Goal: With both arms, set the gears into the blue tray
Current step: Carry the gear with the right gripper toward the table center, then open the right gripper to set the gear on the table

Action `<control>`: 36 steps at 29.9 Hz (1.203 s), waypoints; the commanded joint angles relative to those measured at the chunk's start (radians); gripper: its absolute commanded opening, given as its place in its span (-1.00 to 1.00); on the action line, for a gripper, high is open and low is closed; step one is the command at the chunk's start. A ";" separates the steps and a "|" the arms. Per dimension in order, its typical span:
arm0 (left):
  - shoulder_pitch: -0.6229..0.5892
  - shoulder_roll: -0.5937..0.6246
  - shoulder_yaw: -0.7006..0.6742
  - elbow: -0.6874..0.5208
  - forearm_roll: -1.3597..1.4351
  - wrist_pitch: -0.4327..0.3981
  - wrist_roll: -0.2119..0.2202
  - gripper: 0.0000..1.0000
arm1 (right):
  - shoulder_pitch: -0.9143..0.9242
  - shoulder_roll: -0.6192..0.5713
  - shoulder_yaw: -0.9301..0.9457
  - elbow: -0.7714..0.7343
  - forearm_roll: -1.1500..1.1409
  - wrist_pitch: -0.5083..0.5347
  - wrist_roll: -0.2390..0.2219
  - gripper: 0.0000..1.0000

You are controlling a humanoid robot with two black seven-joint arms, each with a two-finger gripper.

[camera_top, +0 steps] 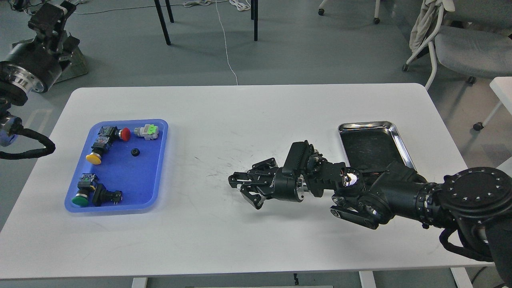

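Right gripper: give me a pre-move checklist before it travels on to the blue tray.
1. Gear held in right gripper: cannot tell; nothing is discernible between the fingers.
2. Blue tray has free floor: ok; bare blue lies around the gear already inside.
3. Path across the table from gripper to tray: ok; no object lies between them.
4. Left gripper out of the way: ok; it is raised at the far left, off the table.
5. Second gear located: not ok; only one is visible.
6. Steel tray emptied: cannot tell; the right arm covers its near end.
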 commanded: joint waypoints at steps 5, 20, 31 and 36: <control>0.000 0.001 0.000 -0.001 0.000 0.002 0.000 0.97 | -0.005 0.000 -0.002 -0.007 -0.010 0.008 0.000 -0.71; 0.000 0.014 0.000 0.000 0.002 0.002 0.000 0.97 | -0.001 0.000 0.053 -0.030 0.027 0.014 -0.004 0.31; 0.014 0.067 0.020 -0.081 0.015 0.000 0.000 0.97 | 0.090 0.000 0.206 -0.055 0.433 0.026 -0.010 0.57; 0.020 0.099 0.031 -0.161 0.040 0.002 0.000 0.97 | 0.120 0.000 0.218 -0.055 0.628 0.026 -0.010 0.64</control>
